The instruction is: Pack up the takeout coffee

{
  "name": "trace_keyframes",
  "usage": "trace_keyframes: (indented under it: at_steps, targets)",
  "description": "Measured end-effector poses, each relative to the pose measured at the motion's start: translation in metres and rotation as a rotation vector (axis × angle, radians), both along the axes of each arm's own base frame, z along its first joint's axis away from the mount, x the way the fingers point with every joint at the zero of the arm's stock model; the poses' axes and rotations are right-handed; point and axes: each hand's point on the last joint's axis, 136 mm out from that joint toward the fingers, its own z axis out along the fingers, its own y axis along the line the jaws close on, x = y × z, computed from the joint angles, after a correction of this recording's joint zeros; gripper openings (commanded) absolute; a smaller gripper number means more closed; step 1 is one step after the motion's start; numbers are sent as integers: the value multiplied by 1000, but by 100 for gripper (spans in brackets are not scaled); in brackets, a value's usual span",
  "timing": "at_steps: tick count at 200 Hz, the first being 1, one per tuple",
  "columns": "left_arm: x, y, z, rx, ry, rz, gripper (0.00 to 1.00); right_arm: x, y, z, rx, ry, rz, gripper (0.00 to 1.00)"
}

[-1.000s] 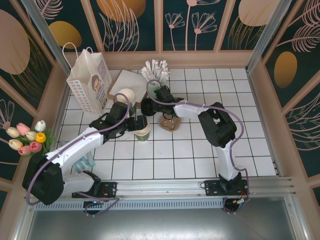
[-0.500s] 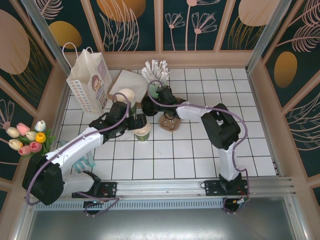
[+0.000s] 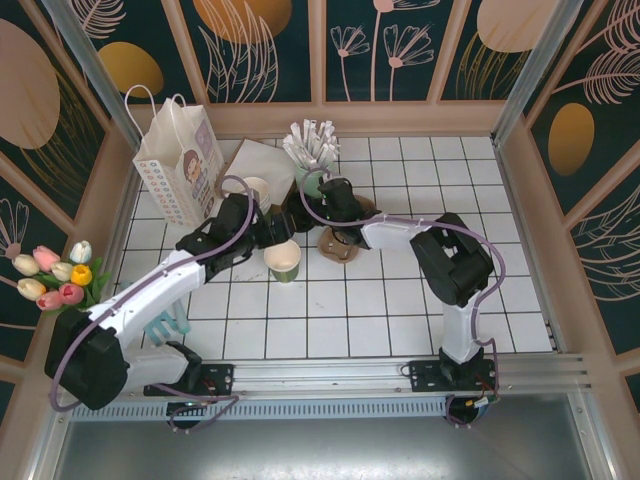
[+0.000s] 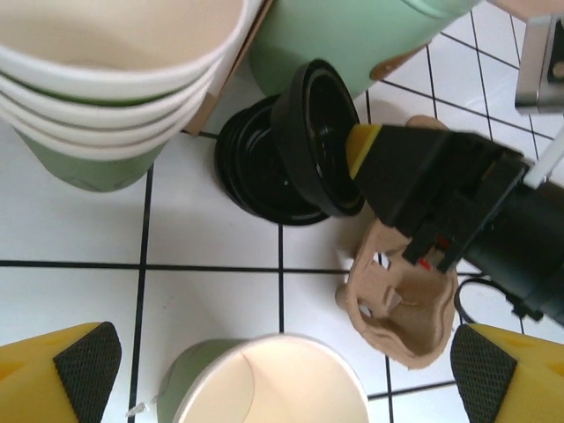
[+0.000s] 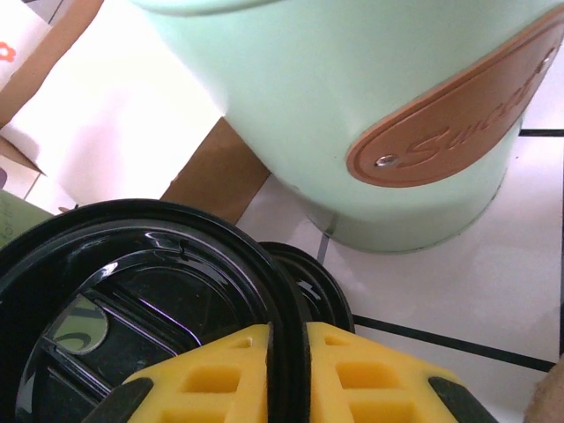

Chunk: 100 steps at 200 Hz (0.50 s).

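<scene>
Left pincer (image 3: 268, 238) has drawn back off the coffee cup (image 3: 283, 262), jaws wide, arm stretched low; cup stands open-topped just beside it on worktop (image 3: 400, 310). Right pincer (image 5: 286, 352), beyond cup, grips black lid (image 5: 132, 282).

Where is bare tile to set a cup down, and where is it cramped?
Free: the white tiled table's right side, between right arm and wooden wall, and the near rows. Crowded: back left, around the patterned paper bag, stacked cream paper cups, pale green cup and brown cardboard carrier.
</scene>
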Motion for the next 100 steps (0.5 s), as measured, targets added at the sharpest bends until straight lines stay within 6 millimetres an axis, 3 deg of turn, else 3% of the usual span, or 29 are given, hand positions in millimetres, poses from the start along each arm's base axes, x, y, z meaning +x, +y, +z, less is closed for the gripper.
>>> trace_keyframes:
  at_steps: [56,100]
  targets:
    - [29,-6,-1,25,9,69,79,-2,5,2,45,-36,27,18]
    - [47,-14,-5,35,22,88,72,-3,8,4,66,-50,46,17]
